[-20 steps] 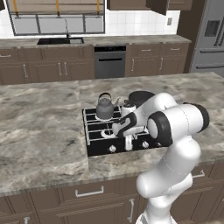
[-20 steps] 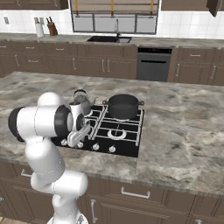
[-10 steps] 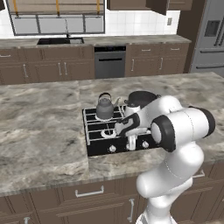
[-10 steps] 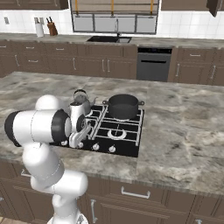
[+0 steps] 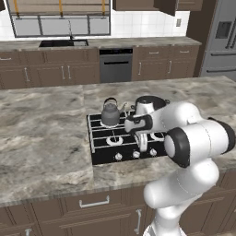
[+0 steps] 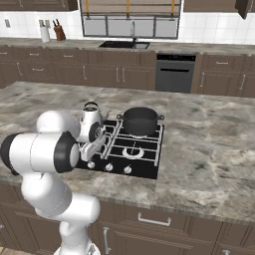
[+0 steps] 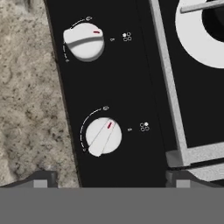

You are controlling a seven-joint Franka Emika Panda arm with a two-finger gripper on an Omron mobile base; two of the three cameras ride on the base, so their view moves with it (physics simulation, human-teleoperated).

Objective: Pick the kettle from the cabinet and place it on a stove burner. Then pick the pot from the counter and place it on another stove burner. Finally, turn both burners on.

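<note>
- Since a second earlier, the gripper [image 7: 109,178] had opened its jaws wide and stood above the knob row, holding nothing.
- Two white knobs lay under it on the black cooktop [image 7: 127,78]: the nearer knob [image 7: 103,136] between the fingertips, the second knob [image 7: 84,41] beyond.
- Along the near edge, the grey marbled counter [image 5: 41,138] bordered the cooktop.
- On the far left burner sat the kettle [image 5: 110,112].
- On the far right burner sat the pot [image 6: 140,121], well apart from the gripper.
</note>
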